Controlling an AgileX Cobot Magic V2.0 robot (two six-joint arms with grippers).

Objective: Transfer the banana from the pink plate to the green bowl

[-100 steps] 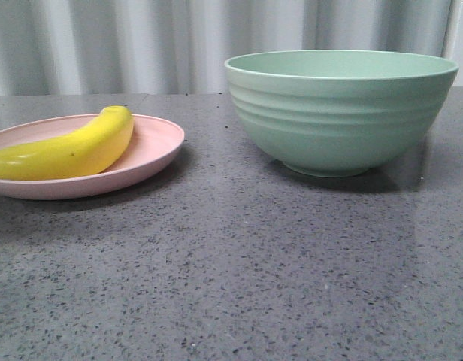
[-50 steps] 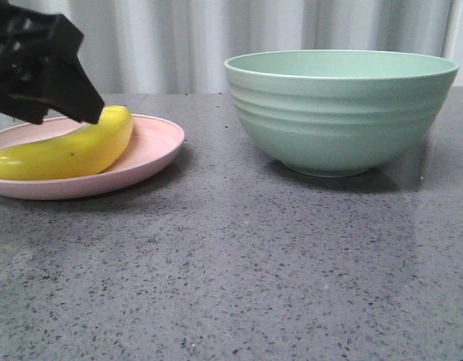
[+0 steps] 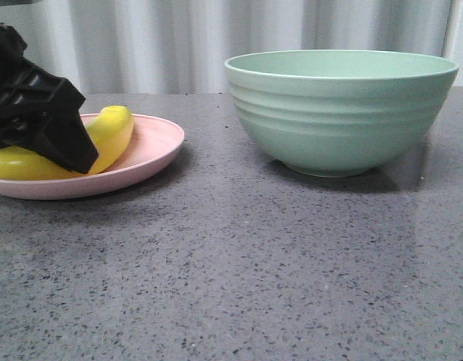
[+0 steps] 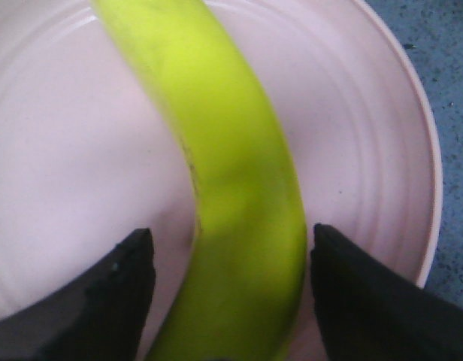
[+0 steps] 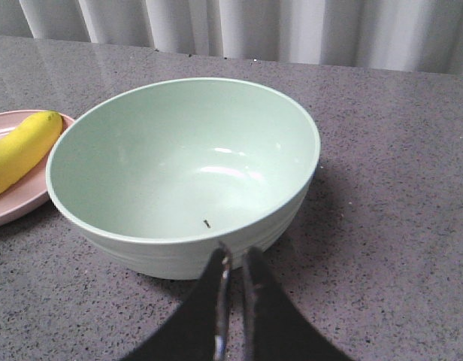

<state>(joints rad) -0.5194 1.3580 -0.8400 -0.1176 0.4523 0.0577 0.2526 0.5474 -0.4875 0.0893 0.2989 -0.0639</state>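
Note:
The yellow banana (image 3: 111,129) lies on the pink plate (image 3: 152,147) at the left; both also show in the left wrist view, banana (image 4: 231,165) on plate (image 4: 359,150). My left gripper (image 4: 230,256) is open and low over the plate, one finger on each side of the banana with small gaps; in the front view it (image 3: 43,120) hides the banana's middle. The green bowl (image 3: 340,113) stands at the right, empty (image 5: 186,158). My right gripper (image 5: 235,259) is shut and empty, just outside the bowl's near rim.
Grey speckled tabletop (image 3: 254,271) runs across the front. A pale curtain (image 3: 194,37) hangs behind. The right wrist view shows the plate (image 5: 21,195) with the banana (image 5: 21,150) close beside the bowl.
My left gripper came into view from the upper left and dropped down over the banana, its fingers now on either side of it. Banana, plate and bowl have not moved.

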